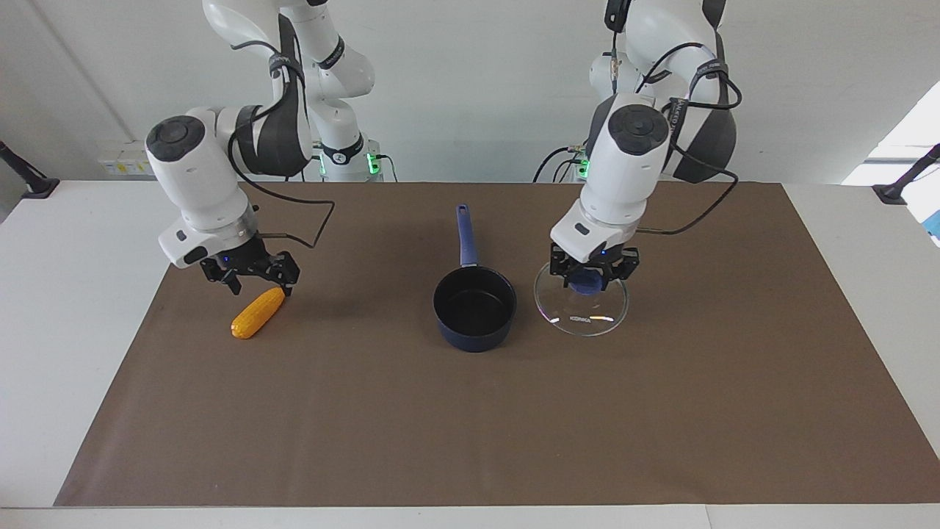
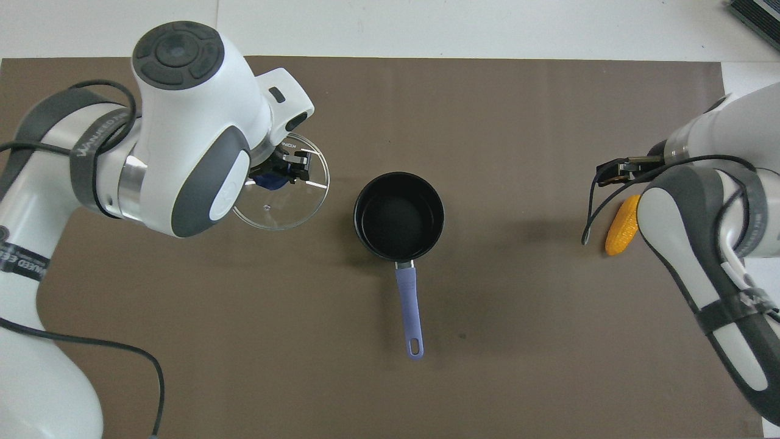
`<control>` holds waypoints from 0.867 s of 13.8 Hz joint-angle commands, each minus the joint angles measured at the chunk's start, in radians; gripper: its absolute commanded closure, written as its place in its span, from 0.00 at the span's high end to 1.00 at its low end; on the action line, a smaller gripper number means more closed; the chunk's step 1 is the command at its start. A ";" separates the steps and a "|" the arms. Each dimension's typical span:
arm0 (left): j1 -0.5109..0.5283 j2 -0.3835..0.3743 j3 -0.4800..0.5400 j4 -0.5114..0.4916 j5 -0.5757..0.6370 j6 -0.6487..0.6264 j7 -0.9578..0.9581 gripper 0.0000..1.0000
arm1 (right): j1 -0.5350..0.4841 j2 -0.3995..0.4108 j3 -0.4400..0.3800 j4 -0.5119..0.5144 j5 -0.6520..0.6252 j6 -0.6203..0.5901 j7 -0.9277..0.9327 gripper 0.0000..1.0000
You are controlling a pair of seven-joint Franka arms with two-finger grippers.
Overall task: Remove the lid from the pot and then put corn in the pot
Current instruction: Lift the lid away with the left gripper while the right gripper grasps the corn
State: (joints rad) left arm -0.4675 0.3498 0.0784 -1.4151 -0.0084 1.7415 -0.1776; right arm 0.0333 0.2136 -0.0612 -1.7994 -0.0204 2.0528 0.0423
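Observation:
The pot [image 1: 474, 336] stands uncovered at the middle of the brown mat, black inside, its blue handle [image 1: 465, 235] pointing toward the robots; it also shows in the overhead view [image 2: 399, 216]. My left gripper [image 1: 591, 281] is shut on the blue knob of the glass lid [image 1: 580, 319] and holds it high over the mat beside the pot, toward the left arm's end. The lid also shows in the overhead view [image 2: 286, 210], under the left gripper [image 2: 277, 177]. The corn [image 1: 257, 314] lies on the mat toward the right arm's end. My right gripper [image 1: 253, 283] hangs open high above the mat near the corn. The overhead view shows the corn [image 2: 621, 235] and right gripper [image 2: 624, 167] too.
The brown mat [image 1: 470, 426] covers most of the white table. A cable [image 2: 594, 213] hangs from the right arm's wrist near the corn.

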 commanded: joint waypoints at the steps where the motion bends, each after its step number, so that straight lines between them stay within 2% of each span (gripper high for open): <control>1: 0.075 -0.068 -0.011 -0.102 0.002 0.025 0.128 0.00 | -0.050 0.032 0.001 -0.037 -0.003 0.067 0.027 1.00; 4: 0.163 -0.124 -0.012 -0.235 0.002 0.142 0.292 0.00 | -0.066 0.069 0.000 -0.060 -0.003 0.089 0.105 1.00; 6: 0.205 -0.146 -0.011 -0.287 0.001 0.179 0.366 0.00 | -0.067 0.076 -0.002 -0.107 -0.006 0.093 0.168 1.00; 7: 0.226 -0.155 -0.012 -0.301 0.001 0.182 0.385 0.00 | -0.075 0.084 -0.003 -0.133 -0.009 0.099 0.174 1.00; 9: 0.271 -0.182 -0.012 -0.364 0.001 0.217 0.458 0.00 | -0.122 0.087 -0.002 -0.190 -0.013 0.186 0.162 1.00; 12: 0.343 -0.219 -0.012 -0.467 -0.001 0.300 0.553 0.00 | -0.131 0.089 -0.003 -0.195 -0.019 0.188 0.156 1.00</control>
State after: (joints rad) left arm -0.1690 0.2003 0.0786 -1.7754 -0.0084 1.9752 0.3167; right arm -0.0924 0.3164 -0.0691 -1.9757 -0.0247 2.2207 0.1932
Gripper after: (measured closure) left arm 0.344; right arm 0.000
